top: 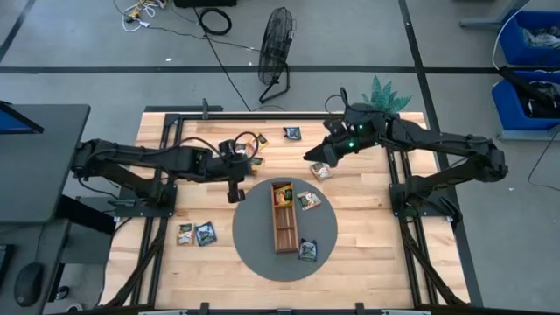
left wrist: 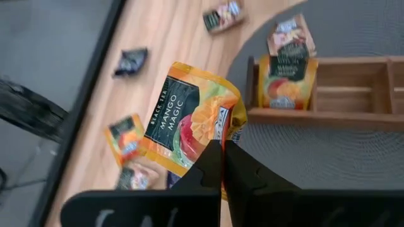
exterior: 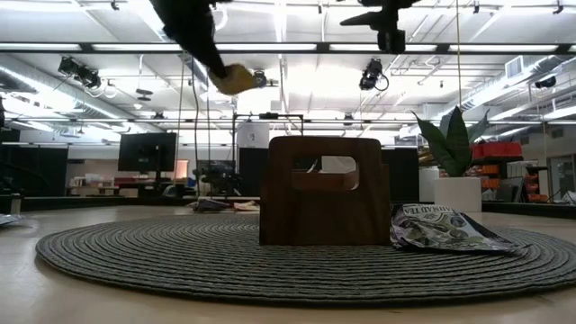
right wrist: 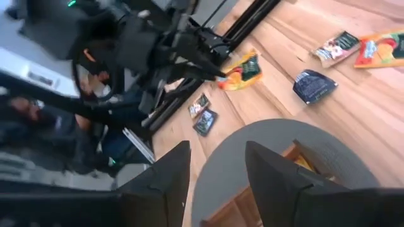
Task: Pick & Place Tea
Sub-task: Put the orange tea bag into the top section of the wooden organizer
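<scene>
Plank table | woven round mat | left jaws pinch glossy, seemingly crinkled sachet

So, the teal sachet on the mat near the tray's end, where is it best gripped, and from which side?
Probably pinch one edge of the teal sachet, coming straight down. It lies nearly flat on the mat, slightly puffed, so a level approach finds little to hold. Choose the edge away from the tray, which stands close beside it.

About nine sachets (some overlapping), one tray, one mat
</scene>
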Robot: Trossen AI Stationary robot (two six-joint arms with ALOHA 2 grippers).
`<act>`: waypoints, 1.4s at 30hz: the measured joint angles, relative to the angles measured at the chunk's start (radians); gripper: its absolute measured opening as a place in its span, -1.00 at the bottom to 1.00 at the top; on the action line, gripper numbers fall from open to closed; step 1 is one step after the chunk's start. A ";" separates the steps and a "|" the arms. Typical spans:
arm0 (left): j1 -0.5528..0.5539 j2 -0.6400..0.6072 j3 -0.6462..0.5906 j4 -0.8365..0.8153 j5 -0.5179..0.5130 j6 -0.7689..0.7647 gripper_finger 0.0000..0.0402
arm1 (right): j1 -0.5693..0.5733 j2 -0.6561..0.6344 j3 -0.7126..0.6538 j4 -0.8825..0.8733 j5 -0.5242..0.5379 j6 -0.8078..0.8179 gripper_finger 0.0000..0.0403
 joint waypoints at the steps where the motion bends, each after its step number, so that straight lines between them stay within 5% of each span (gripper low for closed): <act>1: -0.005 0.000 0.011 0.001 -0.011 0.023 -0.99 | -0.010 0.005 0.000 0.006 -0.010 0.016 -0.20; 9: -0.018 0.001 0.056 0.075 -0.033 0.264 -0.99 | -0.034 0.107 0.000 0.203 -0.164 0.171 -0.20; 23: -0.040 0.001 0.056 0.201 -0.030 0.529 -0.99 | -0.048 0.274 -0.001 0.352 -0.218 0.274 -0.20; 42: -0.040 0.001 0.056 0.309 -0.014 0.603 -0.99 | -0.095 0.293 -0.001 0.420 -0.346 0.347 -0.21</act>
